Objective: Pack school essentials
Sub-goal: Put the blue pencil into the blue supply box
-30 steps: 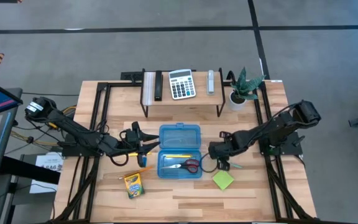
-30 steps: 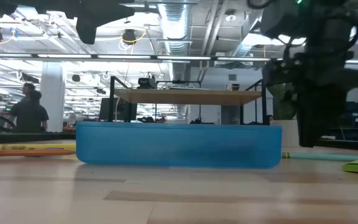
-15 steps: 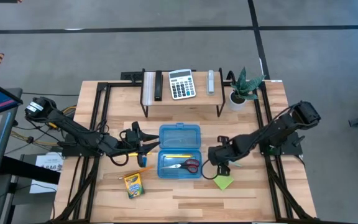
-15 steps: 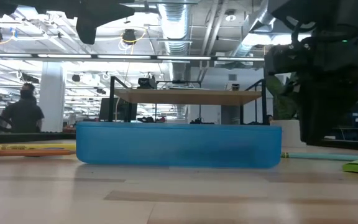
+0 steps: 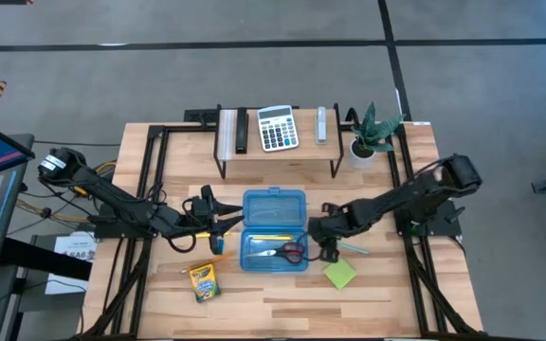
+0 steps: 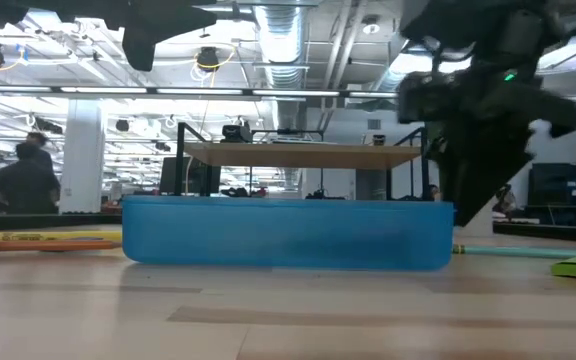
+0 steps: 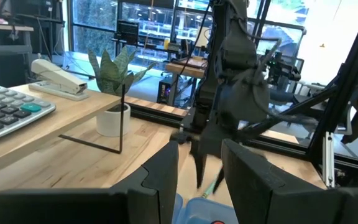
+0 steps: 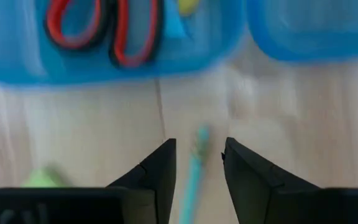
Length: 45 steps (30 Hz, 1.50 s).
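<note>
Thin green pen (image 5: 353, 248) lies flat at centre-right. Open blue case (image 5: 274, 230) holds red-handled scissors (image 5: 282, 252) and a yellow pencil (image 5: 271, 236). Right gripper (image 5: 329, 252) spread, empty.

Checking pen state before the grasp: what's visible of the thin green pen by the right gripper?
The thin green pen is a slim, pale teal-green stick, plastic by its look, lying flat on the wooden table between the open blue plastic case and the lime-green sticky-note pad. The right gripper, open, hangs over its case-side end; the right wrist view shows the pen between the fingers, contact unclear.
</note>
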{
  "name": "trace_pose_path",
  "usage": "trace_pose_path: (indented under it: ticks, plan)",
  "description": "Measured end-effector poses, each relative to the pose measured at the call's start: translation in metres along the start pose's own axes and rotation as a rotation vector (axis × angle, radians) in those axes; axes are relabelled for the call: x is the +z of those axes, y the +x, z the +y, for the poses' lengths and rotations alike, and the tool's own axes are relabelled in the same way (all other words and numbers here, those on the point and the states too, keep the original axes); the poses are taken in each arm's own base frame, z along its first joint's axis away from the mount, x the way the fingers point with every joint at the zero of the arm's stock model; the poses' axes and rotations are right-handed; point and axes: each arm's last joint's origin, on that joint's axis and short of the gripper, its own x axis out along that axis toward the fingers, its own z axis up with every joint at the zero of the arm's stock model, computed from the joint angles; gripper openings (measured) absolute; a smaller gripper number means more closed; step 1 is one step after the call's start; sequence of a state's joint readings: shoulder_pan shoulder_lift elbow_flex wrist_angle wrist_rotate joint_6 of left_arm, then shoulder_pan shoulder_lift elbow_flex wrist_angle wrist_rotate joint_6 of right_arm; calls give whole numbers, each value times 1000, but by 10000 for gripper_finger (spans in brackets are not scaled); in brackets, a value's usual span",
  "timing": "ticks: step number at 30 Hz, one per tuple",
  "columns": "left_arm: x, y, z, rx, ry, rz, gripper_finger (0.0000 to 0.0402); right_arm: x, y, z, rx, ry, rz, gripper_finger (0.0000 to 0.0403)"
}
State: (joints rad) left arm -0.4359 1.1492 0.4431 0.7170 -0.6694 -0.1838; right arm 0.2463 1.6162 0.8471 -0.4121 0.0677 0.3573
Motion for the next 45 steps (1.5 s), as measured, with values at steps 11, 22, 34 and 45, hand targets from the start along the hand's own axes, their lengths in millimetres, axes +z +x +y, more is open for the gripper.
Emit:
trace_pose_path:
  ticks: [11, 22, 34, 45]
  plan:
    - [0, 0, 0, 2, 3, 0, 112, 0, 27, 3, -48, -27, 199, 149]
    - [0, 0, 0, 5, 3, -1, 112, 6, 30, -6, -51, -20, 221, 79]
    - [0, 0, 0, 5, 2, -1, 112, 9, 30, -14, -62, -26, 212, 11]
    - [0, 0, 0, 4, 3, -1, 112, 21, 20, -12, -94, -40, 211, 2]
